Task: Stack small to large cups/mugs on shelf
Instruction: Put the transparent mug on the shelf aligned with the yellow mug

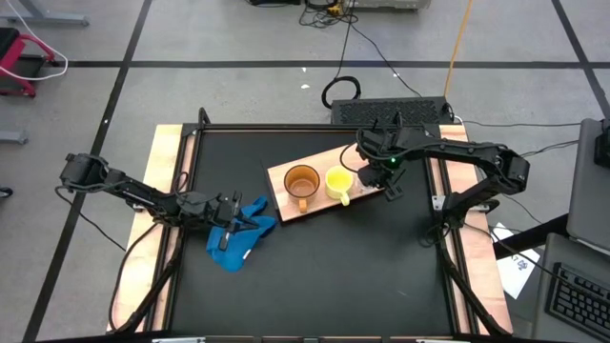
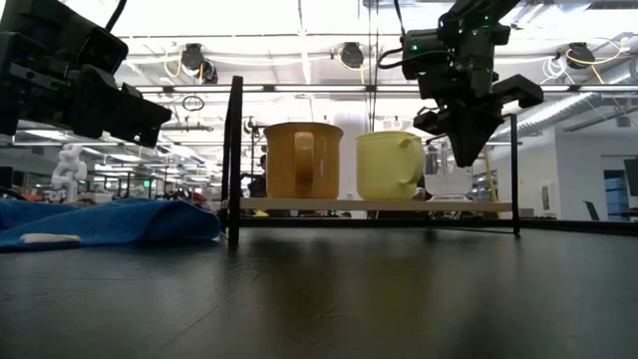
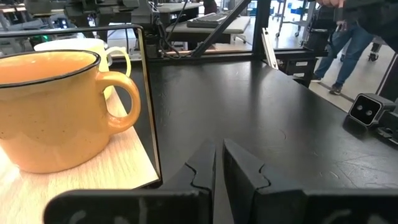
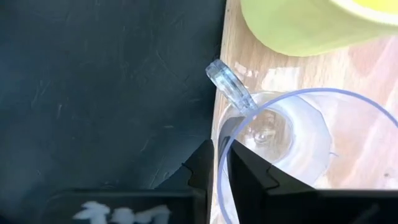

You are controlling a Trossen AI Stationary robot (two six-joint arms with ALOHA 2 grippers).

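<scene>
Shelf: the light-wood shelf [image 1: 286, 176] lies tilted on the black tabletop [image 1: 315, 276], and everything below is placed against it.
Orange mug: the orange-brown mug [image 1: 301, 183] stands upright on the shelf's left half, handle toward the near edge.
Yellow mug: the yellow mug [image 1: 338, 181] stands upright just beside the orange one, on its right, apart from it.
Clear cup: the clear plastic cup [image 4: 280, 140] sits on the shelf's right end, near the yellow mug.
Right gripper: the right gripper [image 4: 219, 163] is above the shelf's right end, its fingers nearly together with the cup's thin rim between them.
Left gripper: the left gripper [image 3: 217, 168] is off the shelf's left end, over the blue cloth [image 1: 238, 238], fingers closed on nothing.
</scene>
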